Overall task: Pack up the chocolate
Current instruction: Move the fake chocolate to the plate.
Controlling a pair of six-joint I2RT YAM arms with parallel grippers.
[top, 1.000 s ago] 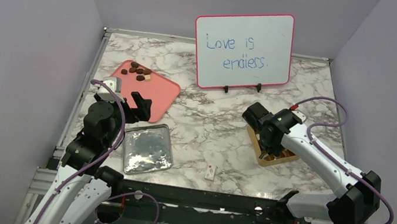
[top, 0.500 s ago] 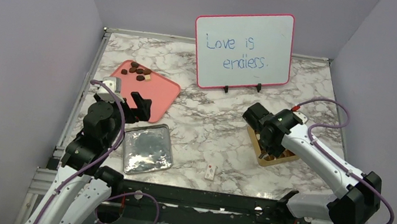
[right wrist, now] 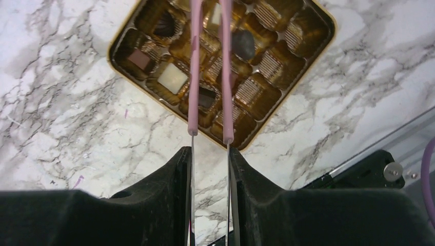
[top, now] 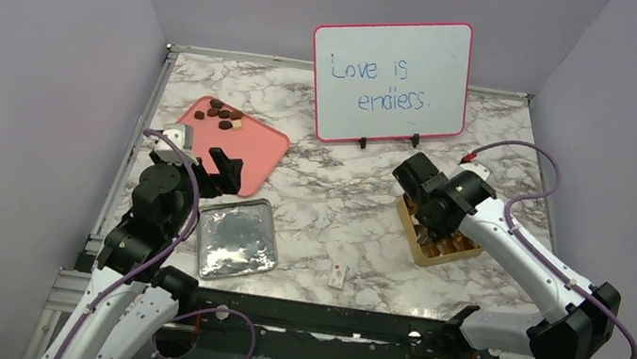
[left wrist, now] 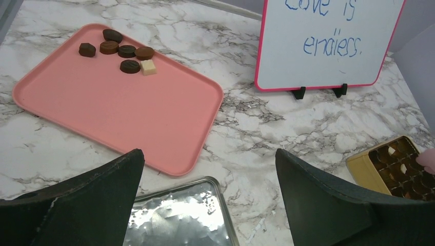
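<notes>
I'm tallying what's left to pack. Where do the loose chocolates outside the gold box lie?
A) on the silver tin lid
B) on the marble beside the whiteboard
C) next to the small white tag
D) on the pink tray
D: the loose chocolates lie clustered near one corner of the pink tray, as both the left wrist and top views show.

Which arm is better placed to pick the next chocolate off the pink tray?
Left: the open left gripper hovers by the pink tray holding the chocolates, while the right gripper is away over the gold box.
</notes>
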